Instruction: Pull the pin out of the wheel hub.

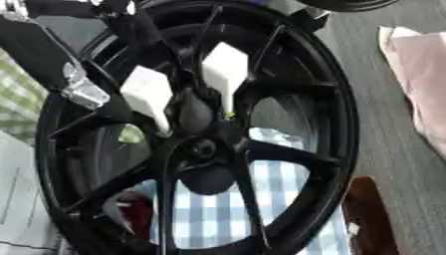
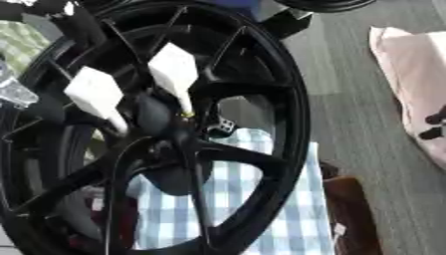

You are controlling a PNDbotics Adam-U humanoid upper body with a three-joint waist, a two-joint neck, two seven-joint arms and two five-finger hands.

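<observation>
The black spoked wheel hub (image 1: pixel 205 149) stands upright, close before me; two white pins (image 1: pixel 226 69) stick out above its centre.

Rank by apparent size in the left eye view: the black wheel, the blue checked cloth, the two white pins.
1. Black wheel, fills the view.
2. Blue checked cloth, seen through the spokes, partly hidden.
3. Two white pins, alike; no ranking between them.
</observation>
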